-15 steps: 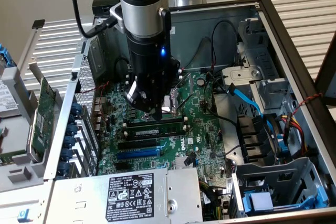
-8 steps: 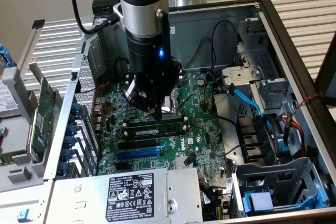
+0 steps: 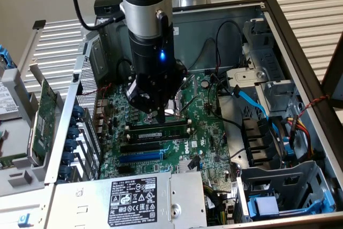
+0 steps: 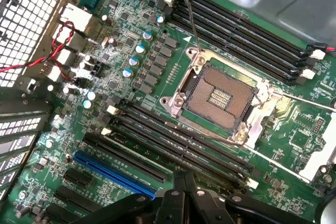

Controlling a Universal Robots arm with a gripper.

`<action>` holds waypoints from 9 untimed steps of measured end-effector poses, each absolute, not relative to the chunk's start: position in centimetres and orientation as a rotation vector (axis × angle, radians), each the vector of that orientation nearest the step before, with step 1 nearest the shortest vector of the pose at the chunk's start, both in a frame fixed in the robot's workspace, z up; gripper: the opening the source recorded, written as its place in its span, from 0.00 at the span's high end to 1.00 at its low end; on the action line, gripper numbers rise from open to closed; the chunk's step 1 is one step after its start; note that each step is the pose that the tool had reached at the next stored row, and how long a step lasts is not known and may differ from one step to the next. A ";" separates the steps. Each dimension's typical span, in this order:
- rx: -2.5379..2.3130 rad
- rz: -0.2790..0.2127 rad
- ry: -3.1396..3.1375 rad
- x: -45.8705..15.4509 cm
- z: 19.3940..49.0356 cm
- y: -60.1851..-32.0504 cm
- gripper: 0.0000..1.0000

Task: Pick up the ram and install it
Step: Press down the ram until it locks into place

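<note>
The ram (image 3: 161,131), a thin green stick with dark chips and a pale label, stands on edge in a black memory slot of the motherboard (image 3: 211,132), just in front of the processor socket. My gripper (image 3: 159,115) hangs straight over the stick's middle, fingers shut, tips at its upper edge; whether they touch it I cannot tell. In the wrist view the shut gripper (image 4: 184,182) sits over the row of black memory slots (image 4: 178,140) beside the open processor socket (image 4: 220,98). Nothing is held between the fingers.
The open computer case has a power supply (image 3: 134,197) at the front, a blue expansion slot (image 3: 139,156) and drive cages with blue cables (image 3: 252,103) on the exterior view's right. A larger green card (image 3: 44,122) leans outside the case on the exterior view's left.
</note>
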State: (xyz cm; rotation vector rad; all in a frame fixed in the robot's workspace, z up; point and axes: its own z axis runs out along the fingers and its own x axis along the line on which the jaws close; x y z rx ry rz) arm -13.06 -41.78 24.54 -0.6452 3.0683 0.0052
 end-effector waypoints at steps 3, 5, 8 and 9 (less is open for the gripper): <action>-0.577 0.005 3.082 -13.1 24.5 -41.8 0.89; -0.529 0.005 3.090 -13.1 24.5 -41.8 0.89; -0.456 0.005 3.102 -13.1 24.5 -41.8 0.89; -0.433 0.005 3.105 -13.1 24.5 -41.8 0.89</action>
